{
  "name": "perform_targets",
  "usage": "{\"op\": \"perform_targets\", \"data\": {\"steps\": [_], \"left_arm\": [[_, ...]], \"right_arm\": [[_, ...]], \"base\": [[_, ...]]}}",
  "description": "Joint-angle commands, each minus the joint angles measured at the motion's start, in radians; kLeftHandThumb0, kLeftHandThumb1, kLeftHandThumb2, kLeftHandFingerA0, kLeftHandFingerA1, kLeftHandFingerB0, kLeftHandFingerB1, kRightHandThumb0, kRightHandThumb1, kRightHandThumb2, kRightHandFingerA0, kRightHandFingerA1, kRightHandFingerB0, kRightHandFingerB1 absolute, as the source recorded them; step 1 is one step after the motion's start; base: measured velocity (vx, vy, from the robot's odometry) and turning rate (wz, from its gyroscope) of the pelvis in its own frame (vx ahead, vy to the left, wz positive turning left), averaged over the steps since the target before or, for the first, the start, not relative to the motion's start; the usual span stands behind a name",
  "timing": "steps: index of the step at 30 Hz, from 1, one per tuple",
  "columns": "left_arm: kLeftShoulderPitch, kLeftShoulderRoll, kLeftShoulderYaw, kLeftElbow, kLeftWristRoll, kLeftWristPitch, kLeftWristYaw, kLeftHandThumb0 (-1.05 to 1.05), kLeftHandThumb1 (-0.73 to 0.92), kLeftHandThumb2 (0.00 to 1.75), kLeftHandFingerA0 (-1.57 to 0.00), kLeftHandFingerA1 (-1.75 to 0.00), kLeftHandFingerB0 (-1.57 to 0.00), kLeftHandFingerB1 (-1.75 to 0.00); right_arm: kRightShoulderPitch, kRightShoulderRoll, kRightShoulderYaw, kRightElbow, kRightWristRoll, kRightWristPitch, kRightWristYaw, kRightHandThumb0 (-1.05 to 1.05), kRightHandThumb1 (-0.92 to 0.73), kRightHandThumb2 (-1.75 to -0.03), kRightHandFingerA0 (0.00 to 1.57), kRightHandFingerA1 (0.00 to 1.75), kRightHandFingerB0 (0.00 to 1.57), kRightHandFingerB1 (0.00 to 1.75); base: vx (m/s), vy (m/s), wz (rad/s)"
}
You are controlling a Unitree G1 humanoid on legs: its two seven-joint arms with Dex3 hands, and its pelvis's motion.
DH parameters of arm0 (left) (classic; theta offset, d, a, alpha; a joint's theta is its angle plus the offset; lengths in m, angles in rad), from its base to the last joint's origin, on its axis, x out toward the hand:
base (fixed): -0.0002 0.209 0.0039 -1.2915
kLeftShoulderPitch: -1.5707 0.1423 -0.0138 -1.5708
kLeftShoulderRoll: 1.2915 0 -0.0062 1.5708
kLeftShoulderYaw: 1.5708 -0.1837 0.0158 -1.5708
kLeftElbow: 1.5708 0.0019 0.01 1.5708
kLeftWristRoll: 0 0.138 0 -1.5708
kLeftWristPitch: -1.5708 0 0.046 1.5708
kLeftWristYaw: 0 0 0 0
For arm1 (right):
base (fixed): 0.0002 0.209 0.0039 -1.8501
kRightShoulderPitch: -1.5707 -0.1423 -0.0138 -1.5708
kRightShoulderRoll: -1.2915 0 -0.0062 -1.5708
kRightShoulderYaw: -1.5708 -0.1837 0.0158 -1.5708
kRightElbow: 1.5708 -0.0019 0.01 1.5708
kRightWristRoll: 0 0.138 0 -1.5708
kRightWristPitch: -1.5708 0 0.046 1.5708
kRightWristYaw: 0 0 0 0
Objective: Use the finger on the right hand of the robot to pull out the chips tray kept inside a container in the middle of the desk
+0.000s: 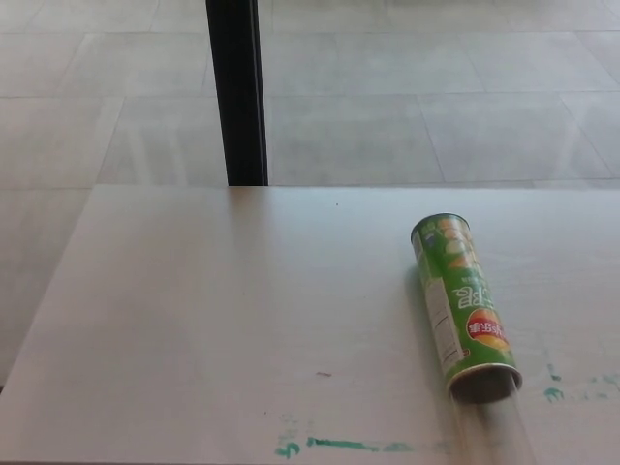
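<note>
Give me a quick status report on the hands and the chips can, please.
Both hands out of view. Green chips can lying on its side on the desk, open end toward the camera, clear plastic tray sticking out of it. Nothing in the way.

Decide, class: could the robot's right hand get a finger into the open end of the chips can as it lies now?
Probably yes: the chips can lies on its side, its open end faces the robot's side, though a clear plastic tray sticks out of it. No hand shows.

No part of the robot shows in the head view. Left hand: out of frame, pose and finger state not visible. Right hand: out of frame as well, nothing to report on fingers, wrist or forearm. No arm enters from the left, right or near edge of the picture.
</note>
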Motion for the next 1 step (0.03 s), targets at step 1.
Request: {"op": "perform_targets", "data": {"steps": [1], "left_arm": [[-0.001,0.008,0.002,-0.006,-0.023,-0.008,-0.009,-0.45,0.69,0.6,-0.6,-0.67,-0.54,-0.48]], "right_arm": [[0.0,-0.015,0.002,-0.013,0.028,0.007,-0.021,-0.14,-0.65,-0.59,0.73,0.89,0.56,0.54]], "base": [[0.0,0.0,0.0]]}}
